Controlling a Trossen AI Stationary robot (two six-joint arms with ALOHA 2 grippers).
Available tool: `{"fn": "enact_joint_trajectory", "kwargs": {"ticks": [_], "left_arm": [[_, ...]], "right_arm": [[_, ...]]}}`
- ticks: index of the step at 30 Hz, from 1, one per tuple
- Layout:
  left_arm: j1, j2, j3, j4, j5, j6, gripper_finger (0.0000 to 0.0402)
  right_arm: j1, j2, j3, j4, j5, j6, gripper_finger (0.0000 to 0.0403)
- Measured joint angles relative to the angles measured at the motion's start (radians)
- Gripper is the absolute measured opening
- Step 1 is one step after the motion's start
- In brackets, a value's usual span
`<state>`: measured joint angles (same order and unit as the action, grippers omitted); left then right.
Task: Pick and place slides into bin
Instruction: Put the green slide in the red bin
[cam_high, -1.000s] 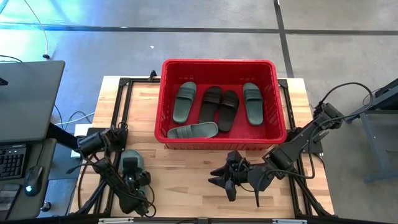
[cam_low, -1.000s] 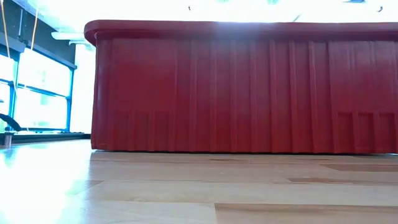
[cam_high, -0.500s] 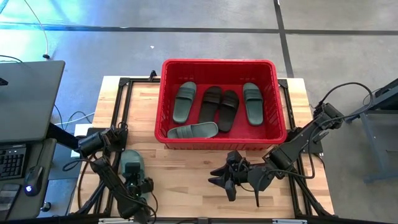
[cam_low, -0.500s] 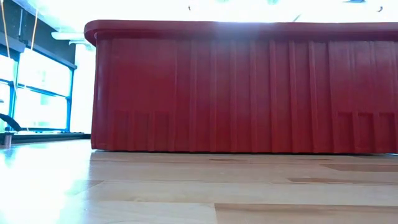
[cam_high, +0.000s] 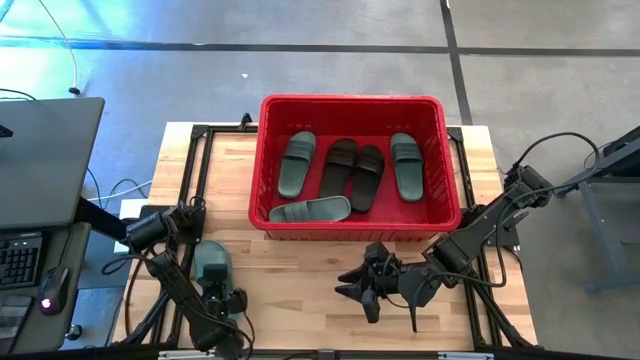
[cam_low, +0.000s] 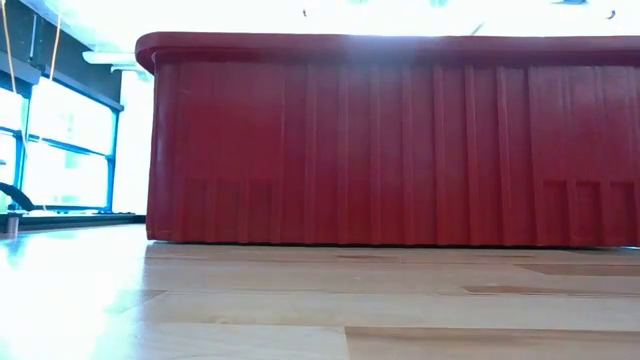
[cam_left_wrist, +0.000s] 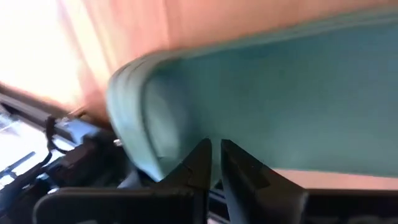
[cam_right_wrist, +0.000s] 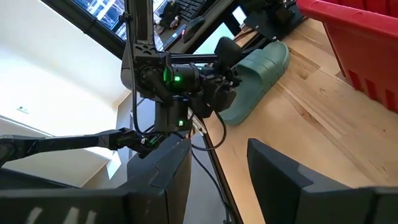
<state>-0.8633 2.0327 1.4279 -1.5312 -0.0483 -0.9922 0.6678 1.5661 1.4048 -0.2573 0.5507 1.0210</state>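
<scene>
Left gripper at the table's near-left corner, jaws shut just above the heel end of a sage green slide lying on the wood. Right gripper high over bare table in front of the red bin, jaws apart. Five slides lie inside the bin.

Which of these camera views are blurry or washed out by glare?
Left wrist view: green slide smeared by blur, close to the lens. Low view: overhead light blows out above the red bin, with glare on the table. High view: evenly lit, sharp.
</scene>
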Motion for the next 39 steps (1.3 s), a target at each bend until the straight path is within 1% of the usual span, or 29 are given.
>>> {"fn": "enact_joint_trajectory", "kwargs": {"ticks": [3, 6, 13, 15, 18, 21, 24, 28, 31, 34, 39], "left_arm": [[-0.001, 0.0, 0.011, 0.054, 0.003, 0.001, 0.0047], [-0.001, 0.0, 0.023, 0.102, -0.001, 0.004, 0.0081], [0.0, 0.0, 0.043, 0.069, -0.015, 0.004, 0.0163], [0.0, 0.0, 0.054, 0.064, -0.027, 0.028, 0.018], [0.0, 0.0, 0.073, 0.034, -0.075, 0.076, 0.0197], [0.008, -0.001, 0.079, -0.045, -0.108, 0.05, 0.0201], [0.021, -0.002, 0.066, -0.041, -0.117, 0.041, 0.0196], [0.038, 0.017, 0.06, -0.038, -0.165, 0.04, 0.0183], [0.051, 0.02, 0.022, -0.039, -0.185, 0.04, 0.0173], [0.068, 0.021, -0.039, -0.04, -0.164, 0.04, 0.0165], [0.087, 0.021, -0.14, -0.015, -0.091, 0.04, 0.0157]], "right_arm": [[0.0, 0.0, 0.0, 0.0, 0.0, 0.0, 0.0147], [0.0, 0.0, 0.0, 0.0, 0.0, -0.007, 0.0145], [0.0, 0.0, 0.0, 0.0, 0.0, -0.024, 0.0147], [0.0, 0.0, 0.0, 0.0, 0.0, -0.034, 0.0145], [0.0, 0.0, 0.0, 0.0, 0.0, -0.034, 0.0145], [0.0, 0.0, 0.0, 0.0, 0.0, -0.034, 0.0147], [0.0, 0.0, 0.0, 0.0, 0.0, -0.034, 0.0145], [0.0, 0.0, 0.0, 0.0, 0.0, -0.035, 0.0146], [0.0, 0.0, 0.0, 0.0, 0.0, -0.033, 0.0147], [0.0, 0.0, 0.0, 0.0, 0.0, -0.034, 0.0145], [0.0, 0.0, 0.0, 0.0, 0.0, -0.034, 0.0147]]}}
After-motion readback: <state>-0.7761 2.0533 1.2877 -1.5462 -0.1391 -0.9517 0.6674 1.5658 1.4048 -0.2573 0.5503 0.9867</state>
